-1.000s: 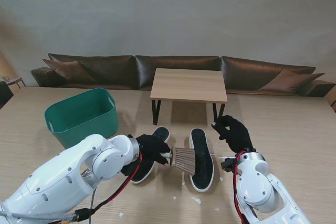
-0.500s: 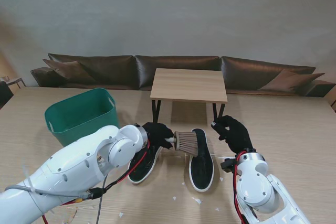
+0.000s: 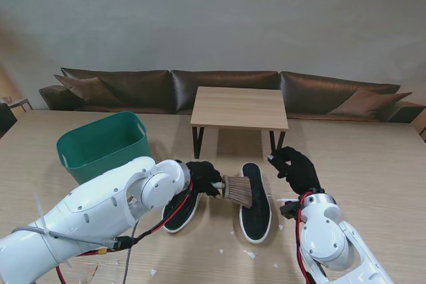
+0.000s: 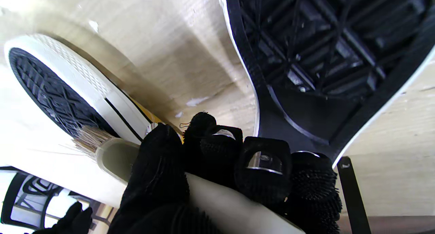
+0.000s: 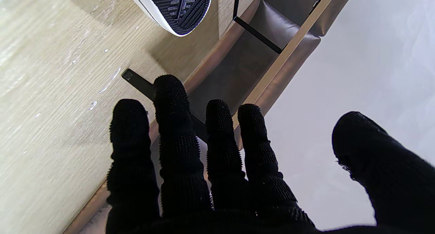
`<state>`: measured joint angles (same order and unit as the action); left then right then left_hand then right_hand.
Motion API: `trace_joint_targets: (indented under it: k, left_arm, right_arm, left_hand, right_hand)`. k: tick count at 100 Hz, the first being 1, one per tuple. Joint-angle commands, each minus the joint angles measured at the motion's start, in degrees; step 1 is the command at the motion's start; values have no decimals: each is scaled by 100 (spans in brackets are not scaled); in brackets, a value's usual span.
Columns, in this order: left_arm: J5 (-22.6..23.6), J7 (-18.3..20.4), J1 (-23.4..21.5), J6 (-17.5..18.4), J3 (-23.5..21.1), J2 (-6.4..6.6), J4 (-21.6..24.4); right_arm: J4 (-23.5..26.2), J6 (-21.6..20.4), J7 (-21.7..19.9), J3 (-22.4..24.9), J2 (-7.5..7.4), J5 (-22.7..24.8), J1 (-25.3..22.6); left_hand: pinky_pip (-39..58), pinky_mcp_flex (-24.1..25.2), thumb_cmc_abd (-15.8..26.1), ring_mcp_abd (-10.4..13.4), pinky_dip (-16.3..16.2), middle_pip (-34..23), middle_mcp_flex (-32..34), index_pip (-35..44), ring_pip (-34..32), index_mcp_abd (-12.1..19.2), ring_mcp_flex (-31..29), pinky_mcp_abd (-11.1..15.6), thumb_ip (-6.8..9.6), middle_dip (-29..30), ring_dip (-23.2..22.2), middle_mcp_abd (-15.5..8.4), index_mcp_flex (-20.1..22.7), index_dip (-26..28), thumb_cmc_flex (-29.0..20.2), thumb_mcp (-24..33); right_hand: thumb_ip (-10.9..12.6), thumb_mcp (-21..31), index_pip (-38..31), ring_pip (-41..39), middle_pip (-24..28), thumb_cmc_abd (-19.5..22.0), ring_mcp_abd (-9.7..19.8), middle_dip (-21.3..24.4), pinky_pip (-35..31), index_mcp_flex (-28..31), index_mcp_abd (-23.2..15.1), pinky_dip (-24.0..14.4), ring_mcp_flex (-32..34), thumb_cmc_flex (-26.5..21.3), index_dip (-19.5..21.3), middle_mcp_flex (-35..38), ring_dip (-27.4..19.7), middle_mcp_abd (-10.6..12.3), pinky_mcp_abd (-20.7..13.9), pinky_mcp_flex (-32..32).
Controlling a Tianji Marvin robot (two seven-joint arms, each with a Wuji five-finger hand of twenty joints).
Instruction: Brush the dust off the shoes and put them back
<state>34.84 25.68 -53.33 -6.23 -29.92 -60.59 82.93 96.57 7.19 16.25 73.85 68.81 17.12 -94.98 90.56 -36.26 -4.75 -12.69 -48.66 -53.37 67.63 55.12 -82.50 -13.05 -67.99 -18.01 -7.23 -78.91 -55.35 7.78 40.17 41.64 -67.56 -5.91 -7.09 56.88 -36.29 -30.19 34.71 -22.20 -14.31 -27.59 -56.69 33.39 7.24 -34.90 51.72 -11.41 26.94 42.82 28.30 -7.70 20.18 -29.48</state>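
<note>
Two black-soled shoes lie sole up on the wooden table. The right shoe (image 3: 255, 204) is mostly in view. The left shoe (image 3: 178, 212) is partly hidden under my left arm. My left hand (image 3: 202, 177) is shut on the white handle of a brush (image 3: 237, 191), whose tan bristles rest on the right shoe's left edge. In the left wrist view the fingers (image 4: 261, 169) wrap the brush handle (image 4: 217, 200), with the bristles (image 4: 90, 138) against a white-rimmed shoe (image 4: 51, 87). My right hand (image 3: 297, 168) hovers open just right of the right shoe, holding nothing; its fingers (image 5: 176, 142) are spread.
A green basket (image 3: 103, 145) stands at the left. A small wooden table (image 3: 239, 107) on black legs stands just beyond the shoes, with a brown sofa (image 3: 133, 88) behind it. White scraps (image 3: 249, 254) dot the table nearer to me.
My left hand swept the brush along the right shoe away from me, then drew it a little back toward me. The right hand and both shoes stayed put.
</note>
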Motion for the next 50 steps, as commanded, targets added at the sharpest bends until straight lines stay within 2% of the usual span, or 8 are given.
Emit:
trace_joint_targets:
  k: [1,24,50]
  left_arm:
    - [-5,134,-82,27,-56,49,138]
    - [62,337,-331,187,-271,153,442]
    - [33,756,-380,338,-302,287,760]
  right_arm:
    - [51,6,-88,-8,10,-2,-42]
    - [53,21,-120,-6,5,-13,-41]
    - [49,37,-123,-14,8,-33,-35]
  left_hand:
    - [472,-45,206,-15,-29,-108,266,53,-349,64,-355,6,208,-2,20,-122,146,27,-583,325]
    - [463,-25,208,-15,-23,-105,258,52,-346,71,-344,21,208,-2,20,-122,130,28,-580,325]
    - [449,2,233,-8,-20,-103,233,60,-338,83,-310,40,210,-9,14,-134,105,36,-574,327]
  right_hand:
    - [104,5,26,-41,37,136,-2,67,152,6,33,26,-74,1,-46,-219,17,-78,109,1114]
    - [104,-2,30,-40,32,138,-29,69,154,-1,27,26,-77,2,-45,-226,17,-76,104,1118]
    - [105,-7,34,-40,30,142,-12,70,155,-4,30,24,-83,-2,-44,-235,16,-74,103,1119]
